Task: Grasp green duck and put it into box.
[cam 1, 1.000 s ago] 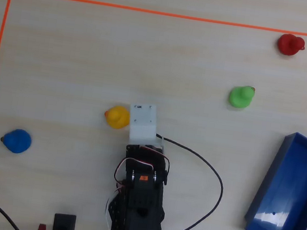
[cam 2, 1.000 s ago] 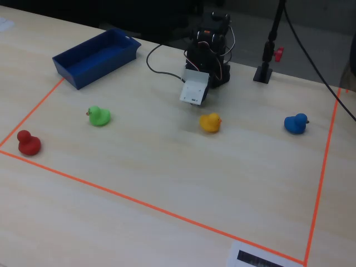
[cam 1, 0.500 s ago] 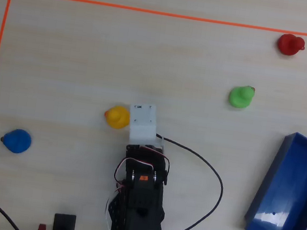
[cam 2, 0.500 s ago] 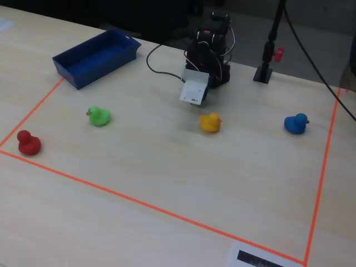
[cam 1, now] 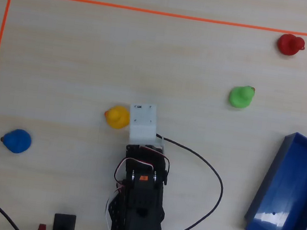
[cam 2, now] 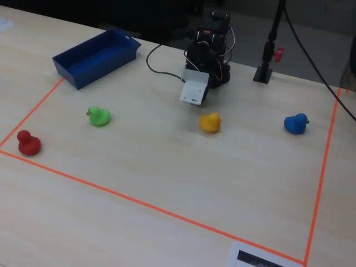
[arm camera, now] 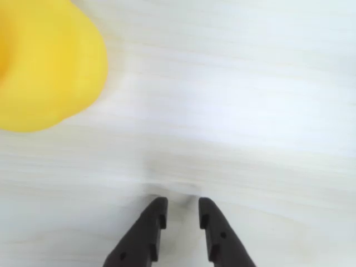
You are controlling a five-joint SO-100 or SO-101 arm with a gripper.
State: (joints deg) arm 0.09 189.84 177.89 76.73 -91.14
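Green duck (cam 1: pixel 240 97) sits alone on the pale wood table (cam 1: pixel 82 53), upper right in the overhead view, well apart from the arm. Fixed view puts it (cam 2: pixel 99 116) at left, between the red duck (cam 2: pixel 28 143) and the box (cam 2: pixel 95 58).

Box (cam 1: pixel 288 194): deep blue, open-topped, lying at an angle by the right edge of the overhead view, crossing the orange tape line (cam 1: pixel 156 12). Nothing seen inside.

Red duck (cam 1: pixel 290 44) in the top right corner of the overhead view, just inside the tape. Blue duck (cam 1: pixel 17 141) far left, near the tape. Yellow duck (cam 1: pixel 117 117) just beside the arm's white wrist block (cam 1: pixel 143 123), on its left in that view.

Gripper (arm camera: pixel 182 213): wrist view shows two black fingertips (arm camera: pixel 153 218) entering from the bottom edge, a narrow gap between them, bare table showing through. Holding nothing. Tips sit low over the table; contact cannot be told. Yellow duck (arm camera: pixel 44 64) fills the upper left of the wrist view, clear of the tips.

Arm (cam 2: pixel 208 55) stands folded at the near edge in the overhead view, a black cable (cam 1: pixel 213 175) looping off to its right. Fixed view: yellow duck (cam 2: pixel 210 122) just in front of the white block (cam 2: pixel 194 88), blue duck (cam 2: pixel 295 123) off to the right.
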